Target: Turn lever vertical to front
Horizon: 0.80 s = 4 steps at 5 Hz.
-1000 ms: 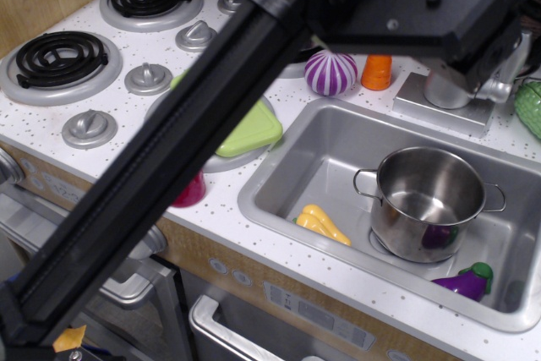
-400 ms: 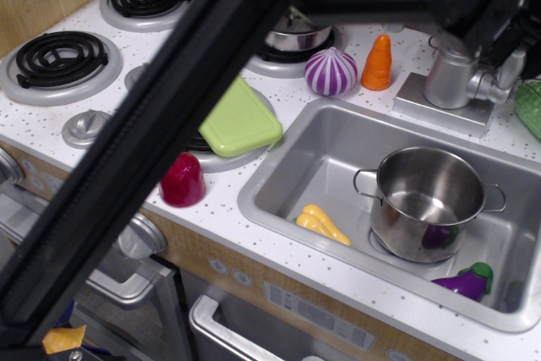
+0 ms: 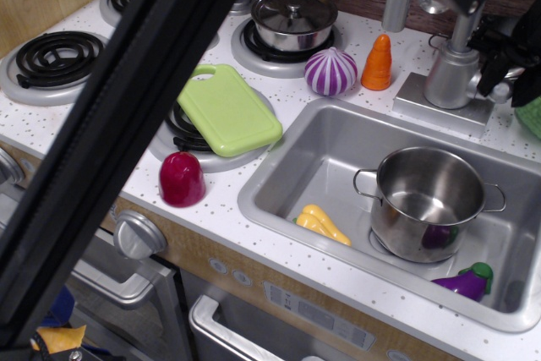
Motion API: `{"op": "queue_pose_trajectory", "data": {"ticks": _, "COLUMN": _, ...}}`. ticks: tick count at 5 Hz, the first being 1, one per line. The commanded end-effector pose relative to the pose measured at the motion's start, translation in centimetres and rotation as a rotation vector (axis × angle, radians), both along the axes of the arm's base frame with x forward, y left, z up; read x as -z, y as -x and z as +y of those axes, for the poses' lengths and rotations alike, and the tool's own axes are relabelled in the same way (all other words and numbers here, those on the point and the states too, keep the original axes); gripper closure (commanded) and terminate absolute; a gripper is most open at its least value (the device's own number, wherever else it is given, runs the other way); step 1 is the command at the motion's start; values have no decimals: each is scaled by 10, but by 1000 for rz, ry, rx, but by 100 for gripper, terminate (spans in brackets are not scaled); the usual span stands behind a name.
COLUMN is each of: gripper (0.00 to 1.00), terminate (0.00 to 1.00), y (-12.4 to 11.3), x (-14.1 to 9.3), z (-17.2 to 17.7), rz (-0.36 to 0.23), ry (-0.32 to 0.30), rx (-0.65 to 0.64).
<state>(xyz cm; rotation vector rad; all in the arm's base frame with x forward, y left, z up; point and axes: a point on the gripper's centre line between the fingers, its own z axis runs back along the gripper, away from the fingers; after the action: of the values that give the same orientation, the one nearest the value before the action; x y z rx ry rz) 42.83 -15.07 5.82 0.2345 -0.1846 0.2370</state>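
The silver faucet body (image 3: 446, 79) stands on its base plate behind the sink, with the thin spout pipe (image 3: 395, 4) rising above it. The lever (image 3: 500, 89) shows only as a small silver stub on the body's right side; the rest is hidden behind my gripper. My gripper (image 3: 512, 63) is at the right edge, its black fingers (image 3: 493, 43) right at the lever. I cannot tell whether the fingers are closed on the lever. My black arm runs diagonally from the lower left to the top.
The sink (image 3: 279, 177) holds a steel pot (image 3: 428, 200), a yellow toy (image 3: 319, 223) and a purple eggplant (image 3: 463, 282). A purple onion (image 3: 330, 71) and a carrot (image 3: 377, 62) lie behind it. A green cutting board (image 3: 228, 109), a red toy (image 3: 182, 179) and a lidded pot (image 3: 294, 19) are on the stove.
My arm has swung up and back, uncovering the stove and the cutting board. The gripper has moved from above the faucet to its right side, at the lever.
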Motion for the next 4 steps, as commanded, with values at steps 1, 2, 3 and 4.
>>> {"op": "queue_pose_trajectory", "data": {"ticks": 1, "gripper": 0, "terminate": 0, "y": 4, "x": -32, "z": 3, "rz": -40, "ry": 82, "rx": -31}}
{"op": "queue_pose_trajectory", "data": {"ticks": 2, "gripper": 0, "terminate": 0, "y": 8, "x": -23, "z": -4, "rz": -26, "ry": 87, "rx": -52}}
{"op": "queue_pose_trajectory", "data": {"ticks": 3, "gripper": 0, "terminate": 0, "y": 10, "x": -16, "z": -8, "rz": -26, "ry": 98, "rx": -66}}
{"op": "queue_pose_trajectory", "data": {"ticks": 4, "gripper": 0, "terminate": 0, "y": 9, "x": -13, "z": -5, "rz": -21, "ry": 110, "rx": -65}}
